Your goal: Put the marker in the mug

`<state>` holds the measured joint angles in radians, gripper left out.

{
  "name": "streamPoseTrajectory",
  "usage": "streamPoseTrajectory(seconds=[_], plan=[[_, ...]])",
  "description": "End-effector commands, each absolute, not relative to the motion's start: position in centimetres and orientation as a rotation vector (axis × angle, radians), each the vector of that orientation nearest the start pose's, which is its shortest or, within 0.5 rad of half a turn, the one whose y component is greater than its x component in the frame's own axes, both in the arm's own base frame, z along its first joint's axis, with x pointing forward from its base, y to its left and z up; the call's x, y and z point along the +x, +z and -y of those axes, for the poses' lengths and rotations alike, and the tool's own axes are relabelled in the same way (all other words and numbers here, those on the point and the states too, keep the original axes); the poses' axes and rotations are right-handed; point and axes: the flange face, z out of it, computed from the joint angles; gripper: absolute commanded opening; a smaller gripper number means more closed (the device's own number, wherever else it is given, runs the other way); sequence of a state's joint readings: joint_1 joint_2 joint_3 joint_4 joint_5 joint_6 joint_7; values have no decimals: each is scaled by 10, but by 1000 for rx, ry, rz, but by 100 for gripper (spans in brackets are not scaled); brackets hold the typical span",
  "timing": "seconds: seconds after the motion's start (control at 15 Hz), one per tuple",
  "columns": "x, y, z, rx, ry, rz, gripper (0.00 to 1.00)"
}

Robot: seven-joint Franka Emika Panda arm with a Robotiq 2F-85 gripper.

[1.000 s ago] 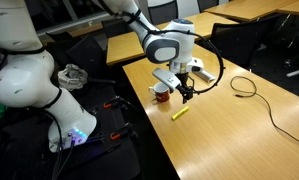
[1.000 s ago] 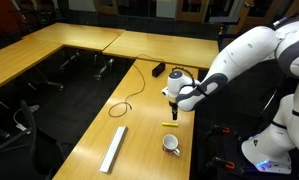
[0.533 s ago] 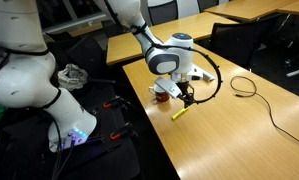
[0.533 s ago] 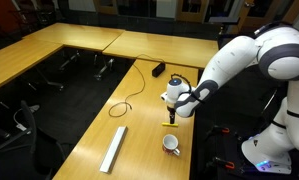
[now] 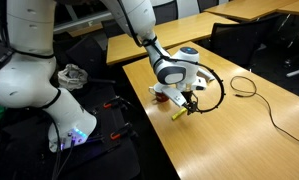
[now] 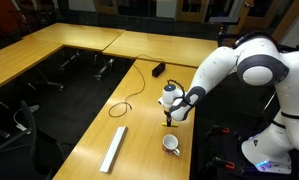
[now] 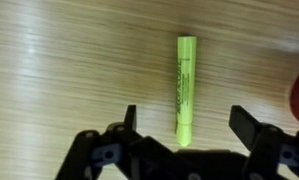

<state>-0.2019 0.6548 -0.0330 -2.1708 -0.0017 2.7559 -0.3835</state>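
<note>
The yellow marker (image 7: pixel 185 90) lies flat on the wooden table, between my open fingers in the wrist view. Its near end sits between the two fingertips without touching them. My gripper (image 7: pixel 186 122) is open and empty, low over the table. In an exterior view the marker (image 5: pixel 179 113) shows just below the gripper (image 5: pixel 187 104). The white mug (image 6: pixel 171 144) with red on its outside stands near the table edge; in an exterior view my gripper (image 6: pixel 169 118) hovers just beyond it. In an exterior view the mug (image 5: pixel 162 95) is partly hidden behind the gripper.
A long grey flat bar (image 6: pixel 114 148) lies on the table. A black cable (image 6: pixel 127 101) loops across it, and also shows in an exterior view (image 5: pixel 251 90). The table edge (image 5: pixel 159 135) runs close to the marker. Black chairs stand beside the table.
My gripper has come down towards the table and now sits over the marker. The marker and mug have not moved.
</note>
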Motion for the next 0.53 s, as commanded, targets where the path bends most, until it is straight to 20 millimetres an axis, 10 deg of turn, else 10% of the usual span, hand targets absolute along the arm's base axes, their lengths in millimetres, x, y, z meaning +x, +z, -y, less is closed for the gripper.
streamPoseTrajectory(seconds=[0.0, 0.47], plan=[[536, 68, 122, -3144, 116, 237, 91], [543, 49, 111, -3158, 156, 282, 31]])
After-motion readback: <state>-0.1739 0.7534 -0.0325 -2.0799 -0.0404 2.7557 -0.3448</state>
